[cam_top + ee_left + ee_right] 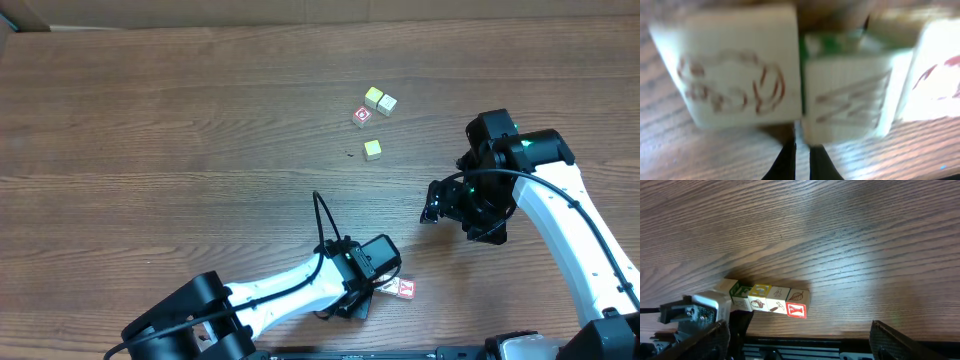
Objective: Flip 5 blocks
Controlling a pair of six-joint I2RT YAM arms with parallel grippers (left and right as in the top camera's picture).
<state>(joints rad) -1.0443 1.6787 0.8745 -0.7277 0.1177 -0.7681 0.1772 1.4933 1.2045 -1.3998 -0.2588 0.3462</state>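
Near the table's (150, 120) front edge, a touching row of five: four printed blocks (776, 305) and one green cube (740, 291) second from the end nearest the left claw (802, 150), pinched shut just beside it. Right claw (800, 337) spread wide, empty. Well apart: one red-marked block (362, 116) among two yellow-topped cubes (373, 96) and a white-topped one.

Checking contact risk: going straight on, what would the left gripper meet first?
Probably the blocks right ahead of the left gripper, near the seam between two of them. The blur leaves the depth unclear.
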